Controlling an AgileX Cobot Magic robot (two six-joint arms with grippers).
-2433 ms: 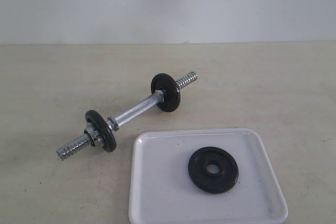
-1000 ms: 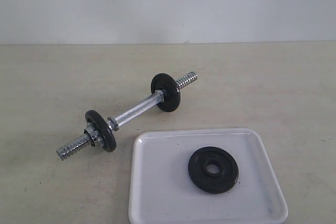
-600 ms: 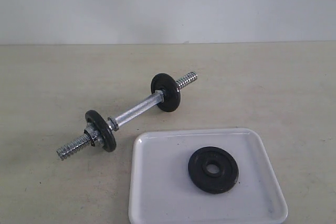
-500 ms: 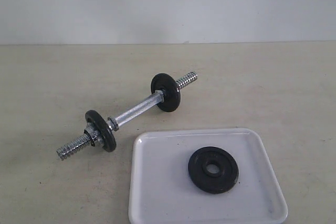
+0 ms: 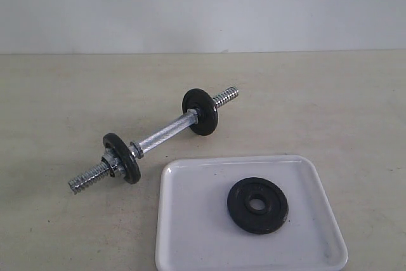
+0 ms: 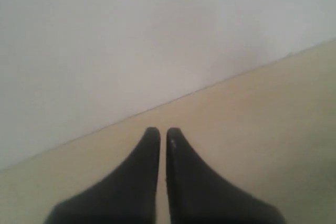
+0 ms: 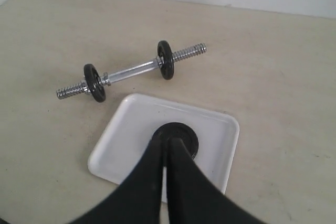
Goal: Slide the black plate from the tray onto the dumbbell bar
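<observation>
Two grippers closed and empty; scene unchanged.
The black plate (image 5: 257, 205) lies flat in the tray (image 5: 190, 220), with the dumbbell bar (image 5: 162, 136) just beside the tray, as before. The left gripper (image 6: 163, 132) and right gripper (image 7: 166, 142) are clenched on nothing: pickup not begun.

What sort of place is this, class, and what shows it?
Likely a robot test bench: a beige table against a plain wall, holding a dumbbell bar and a black plate in a tray.
</observation>
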